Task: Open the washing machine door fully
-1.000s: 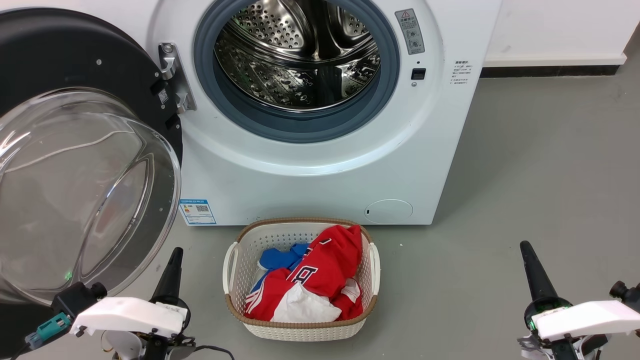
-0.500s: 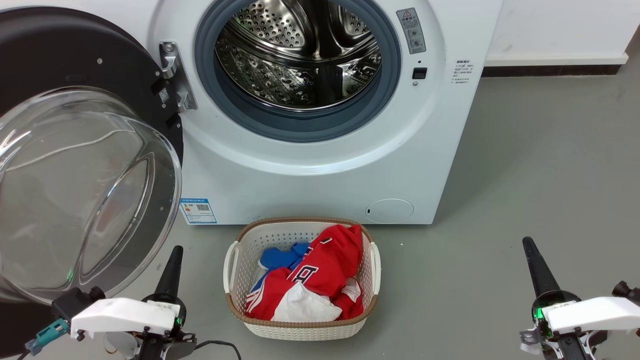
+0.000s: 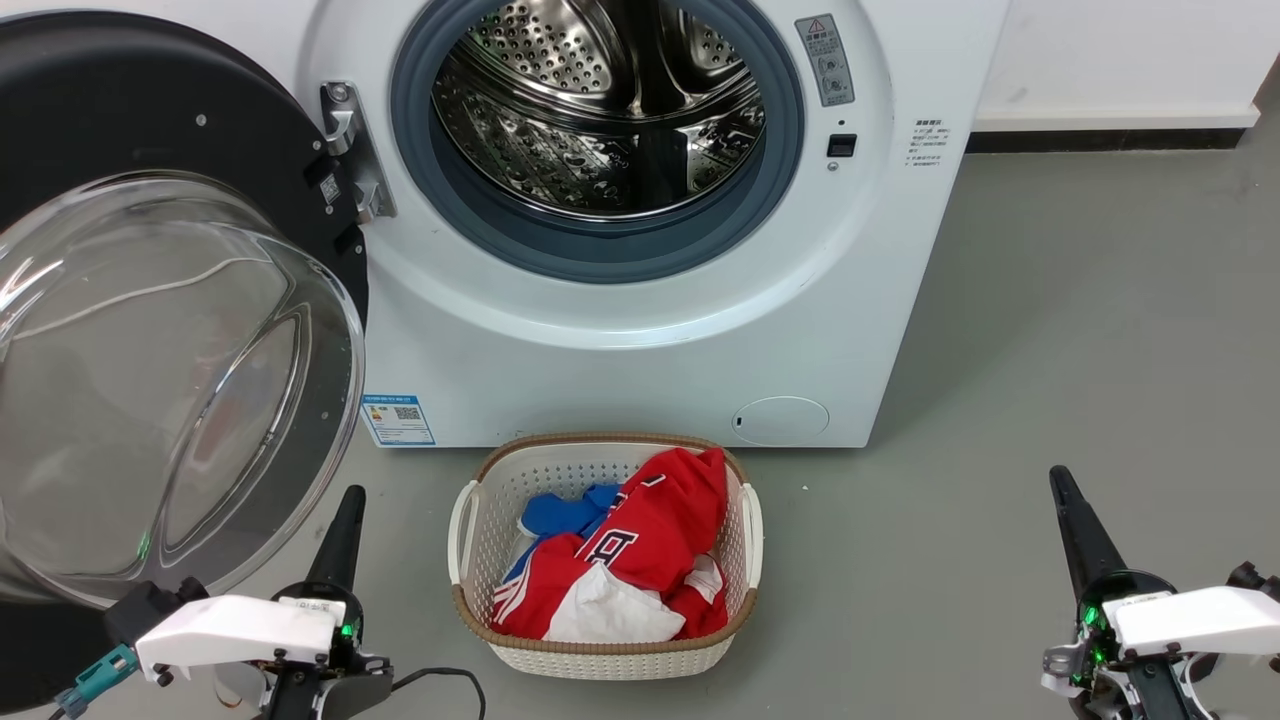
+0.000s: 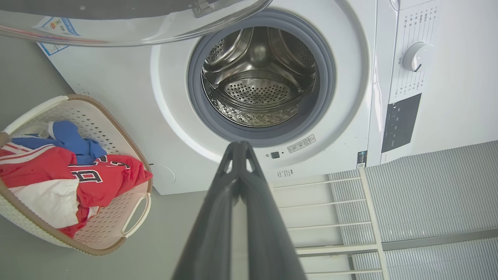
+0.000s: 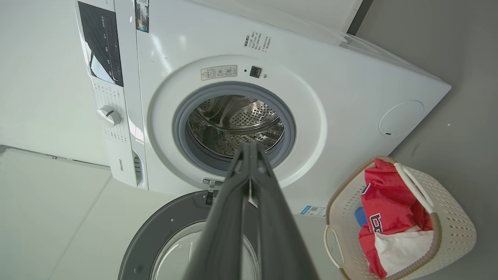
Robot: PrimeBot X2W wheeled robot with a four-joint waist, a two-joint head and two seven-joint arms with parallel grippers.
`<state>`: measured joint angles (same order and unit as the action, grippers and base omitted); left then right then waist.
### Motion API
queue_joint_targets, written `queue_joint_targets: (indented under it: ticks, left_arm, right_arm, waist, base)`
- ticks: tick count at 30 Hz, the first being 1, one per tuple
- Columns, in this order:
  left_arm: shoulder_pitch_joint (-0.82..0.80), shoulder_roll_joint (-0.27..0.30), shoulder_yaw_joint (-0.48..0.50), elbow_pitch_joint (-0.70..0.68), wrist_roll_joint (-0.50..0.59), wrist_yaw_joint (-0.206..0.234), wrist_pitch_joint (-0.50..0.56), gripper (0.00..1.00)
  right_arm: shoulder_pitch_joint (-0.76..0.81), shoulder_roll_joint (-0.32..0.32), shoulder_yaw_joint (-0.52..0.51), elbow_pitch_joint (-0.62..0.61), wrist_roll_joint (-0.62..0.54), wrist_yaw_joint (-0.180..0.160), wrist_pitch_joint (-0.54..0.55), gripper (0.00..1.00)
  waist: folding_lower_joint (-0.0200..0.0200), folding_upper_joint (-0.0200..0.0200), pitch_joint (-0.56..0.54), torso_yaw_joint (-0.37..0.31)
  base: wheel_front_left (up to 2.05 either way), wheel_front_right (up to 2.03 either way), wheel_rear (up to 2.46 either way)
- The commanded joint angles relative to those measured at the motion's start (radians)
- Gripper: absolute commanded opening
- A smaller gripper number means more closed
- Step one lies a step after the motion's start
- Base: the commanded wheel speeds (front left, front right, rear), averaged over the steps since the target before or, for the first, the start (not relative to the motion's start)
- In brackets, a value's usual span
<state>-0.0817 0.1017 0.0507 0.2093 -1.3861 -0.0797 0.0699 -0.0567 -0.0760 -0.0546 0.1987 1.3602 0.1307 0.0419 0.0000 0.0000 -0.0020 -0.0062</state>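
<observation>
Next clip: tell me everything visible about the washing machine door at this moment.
The washing machine door is a large round disc with a glossy black frame dotted with small screws. A bulging clear glass bowl at its centre carries reflections. It is swung wide open to the left of the drum opening, inner side facing outward, and hangs from a metal hinge on the white washing machine. The shut left claw sits just below its lower rim, apparently not touching.

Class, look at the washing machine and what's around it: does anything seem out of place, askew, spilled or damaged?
Nothing stands out. The washing machine door hangs open on its hinge, the drum looks empty, the clothes lie inside the basket, none spilled on the floor. The left pincer and right pincer are shut, touching nothing.
</observation>
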Motion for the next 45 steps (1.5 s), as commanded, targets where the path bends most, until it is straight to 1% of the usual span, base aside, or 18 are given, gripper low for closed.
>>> queue_joint_targets:
  ticks: [1, 36, 45]
  left_arm:
    - [-0.018, -0.003, 0.009, -0.001, -0.017, -0.011, 0.006, 0.00]
    - [-0.031, -0.052, 0.065, 0.038, -0.229, -0.055, 0.043, 0.00]
    - [-0.031, -0.052, 0.065, 0.038, -0.228, -0.055, 0.044, 0.00]
  right_arm:
    - [-0.021, -0.004, -0.003, 0.001, 0.023, 0.000, 0.005, 0.00]
    - [-0.056, 0.004, -0.028, 0.046, 0.280, 0.000, 0.048, 0.00]
    - [-0.056, 0.006, -0.032, 0.046, 0.276, 0.000, 0.051, 0.00]
  waist:
    - [0.0000, 0.0000, 0.000, 0.000]
    - [0.0000, 0.0000, 0.005, 0.006]
    - [0.0000, 0.0000, 0.005, 0.006]
  base:
    - [0.00, 0.00, 0.00]
    - [0.00, 0.00, 0.00]
    - [0.00, 0.00, 0.00]
